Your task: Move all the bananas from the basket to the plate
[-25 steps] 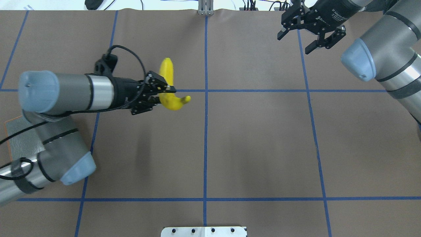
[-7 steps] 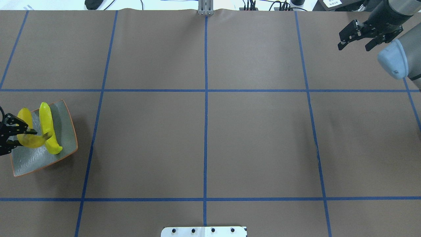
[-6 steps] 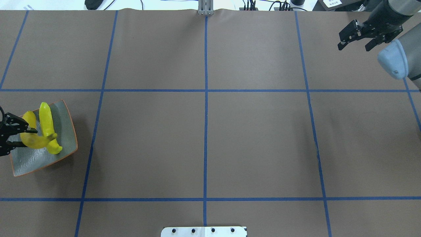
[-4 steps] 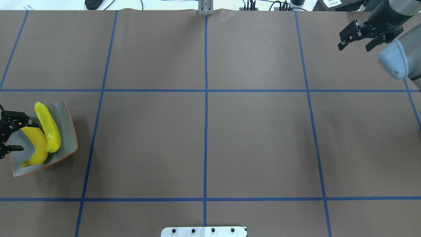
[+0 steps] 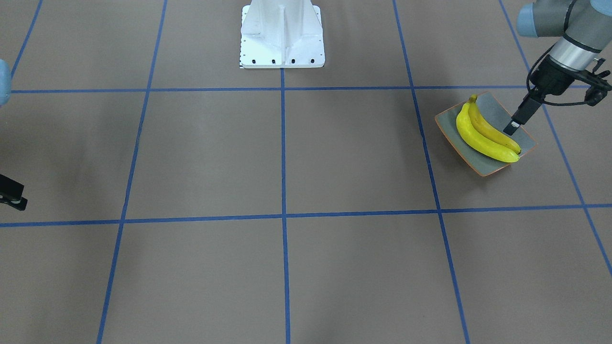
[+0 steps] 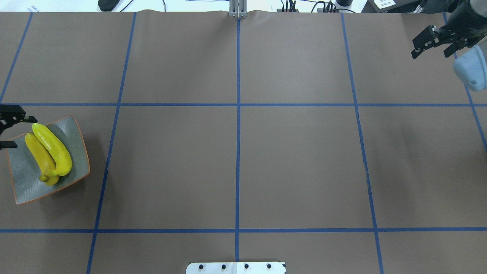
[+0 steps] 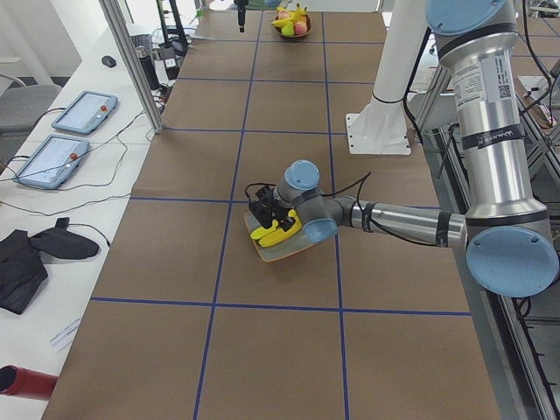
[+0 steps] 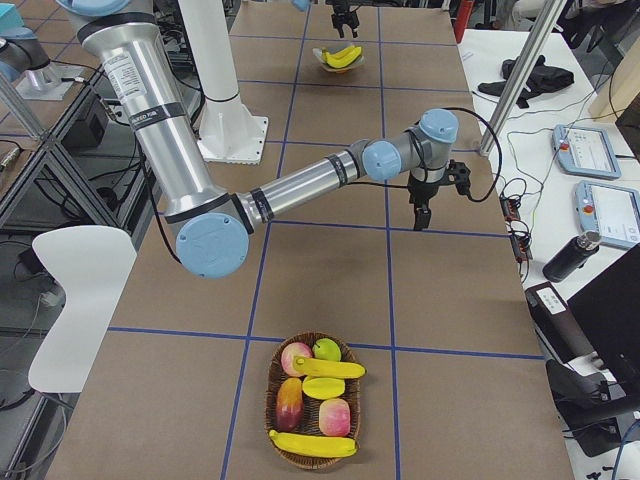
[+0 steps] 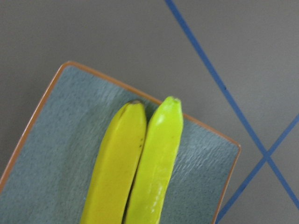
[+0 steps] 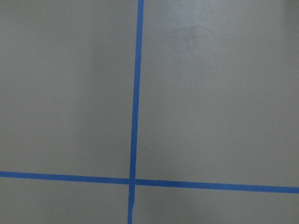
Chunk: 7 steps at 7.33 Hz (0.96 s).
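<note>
Yellow bananas (image 6: 53,150), two of them, lie side by side and touching in the grey-green plate (image 6: 23,182). In the overhead view they run from the plate's 11 o'clock corner toward its 5 o'clock side. The plate sits at the 9 o'clock edge of the brown table (image 6: 296,163).

The left tool (image 6: 23,132) hangs over the plate's 10 o'clock corner, just beside the bananas' far ends, with its jaws spread wide and nothing between them. The right tool (image 6: 430,56) is at the table's 2 o'clock corner, likewise spread and empty.

In the exterior right view a wicker basket (image 8: 272,390) stands at 6 o'clock, well apart from the plate. In it lie two more bananas (image 8: 330,369), one toward its 12 o'clock side and one at its 6 o'clock rim. Round red and yellow fruit (image 8: 290,405) sits between them.
</note>
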Each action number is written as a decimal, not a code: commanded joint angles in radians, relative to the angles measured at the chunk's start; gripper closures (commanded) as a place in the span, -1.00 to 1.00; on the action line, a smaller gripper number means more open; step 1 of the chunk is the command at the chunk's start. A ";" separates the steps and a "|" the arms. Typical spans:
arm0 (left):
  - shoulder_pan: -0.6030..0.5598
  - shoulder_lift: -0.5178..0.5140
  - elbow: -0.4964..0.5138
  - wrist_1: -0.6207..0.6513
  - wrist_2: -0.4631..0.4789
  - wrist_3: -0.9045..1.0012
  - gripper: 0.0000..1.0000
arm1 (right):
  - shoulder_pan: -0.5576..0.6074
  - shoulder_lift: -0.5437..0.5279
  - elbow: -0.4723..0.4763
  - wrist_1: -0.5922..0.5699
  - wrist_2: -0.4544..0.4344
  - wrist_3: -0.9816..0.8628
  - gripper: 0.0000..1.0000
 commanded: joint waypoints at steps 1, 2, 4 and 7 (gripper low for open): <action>-0.066 -0.233 0.006 0.373 0.006 0.302 -1.00 | 0.067 -0.092 -0.007 0.000 -0.066 -0.186 -1.00; -0.066 -0.319 0.024 0.487 0.011 0.390 -1.00 | 0.128 -0.128 -0.032 -0.002 -0.087 -0.278 -1.00; -0.066 -0.385 0.087 0.487 0.011 0.392 -1.00 | 0.297 -0.187 -0.154 -0.002 -0.072 -0.455 -1.00; -0.063 -0.410 0.093 0.487 0.011 0.382 -1.00 | 0.351 -0.279 -0.225 -0.051 -0.034 -0.557 -1.00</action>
